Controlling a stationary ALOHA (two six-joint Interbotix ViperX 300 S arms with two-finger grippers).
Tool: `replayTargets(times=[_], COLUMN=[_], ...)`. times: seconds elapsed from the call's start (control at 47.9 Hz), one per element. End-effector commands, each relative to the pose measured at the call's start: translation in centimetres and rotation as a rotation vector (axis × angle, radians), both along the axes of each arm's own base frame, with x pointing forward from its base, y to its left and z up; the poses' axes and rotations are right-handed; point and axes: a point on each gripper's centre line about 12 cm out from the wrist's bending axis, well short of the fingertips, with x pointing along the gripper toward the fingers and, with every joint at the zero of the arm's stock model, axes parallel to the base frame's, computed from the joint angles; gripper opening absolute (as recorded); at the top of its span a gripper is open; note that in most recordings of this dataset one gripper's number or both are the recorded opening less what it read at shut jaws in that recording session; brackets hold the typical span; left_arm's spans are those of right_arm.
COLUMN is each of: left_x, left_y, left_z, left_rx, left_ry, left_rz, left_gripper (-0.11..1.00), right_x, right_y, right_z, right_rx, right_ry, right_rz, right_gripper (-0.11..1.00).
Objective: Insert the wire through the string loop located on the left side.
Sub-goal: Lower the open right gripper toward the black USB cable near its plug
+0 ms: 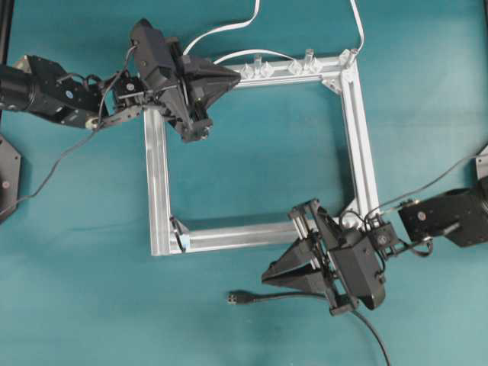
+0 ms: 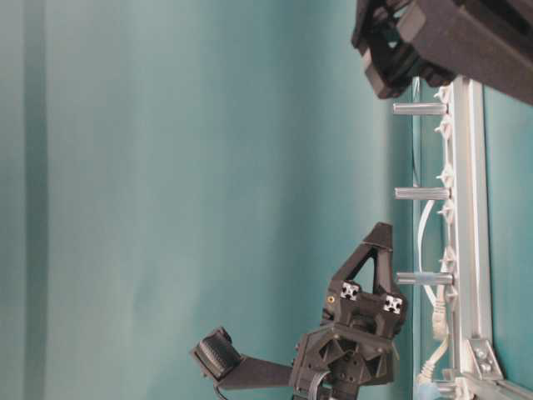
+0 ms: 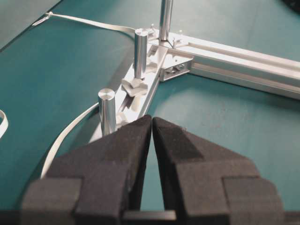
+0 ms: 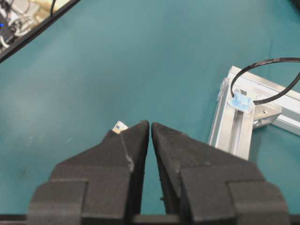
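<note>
The wire (image 1: 305, 296) lies on the teal surface (image 1: 252, 152) near the bottom middle of the overhead view, its small black plug (image 1: 236, 297) pointing left and its cable running right, under the right arm's hardware, then curving off the lower edge. In the right wrist view only the pale tip of the plug (image 4: 120, 125) peeks out just beyond the left pad. The string loop (image 4: 269, 79) arches as a thin dark band at the upper right of that view, fixed by a pale bluish bit (image 4: 242, 101) to the corner of the aluminium frame (image 4: 232, 126); overhead, that corner sits at the frame's lower left (image 1: 181, 232), well apart from the plug. The right pincer (image 1: 286, 273) hovers at the lower right of the overhead view, just above the wire, its pads drawn together with only a sliver between them and nothing clamped. The left pincer (image 1: 223, 76) hangs over the frame's upper left corner, pads likewise together and empty. Beyond it in the left wrist view stand silver posts (image 3: 107, 111) along the rail, with a white cable (image 3: 89, 20) trailing across the surface at the upper left.
</note>
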Motion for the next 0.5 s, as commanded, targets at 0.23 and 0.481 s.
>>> replayTargets(times=[0.23, 0.481], left_x=[-0.5, -0.7], left_y=[-0.7, -1.1], left_z=[2.5, 3.4], left_rx=[-0.047, -0.049], left_ry=[0.144, 0.141], left_rz=[-0.046, -0.055], left_gripper=[0.0, 0.0], right_x=[0.8, 1.1], right_y=[0.0, -0.1], right_z=[0.4, 0.7], right_rx=[-0.001, -0.001], right_ry=[-0.017, -0.005], right_rz=[-0.006, -0.012], right_gripper=[0.0, 0.0])
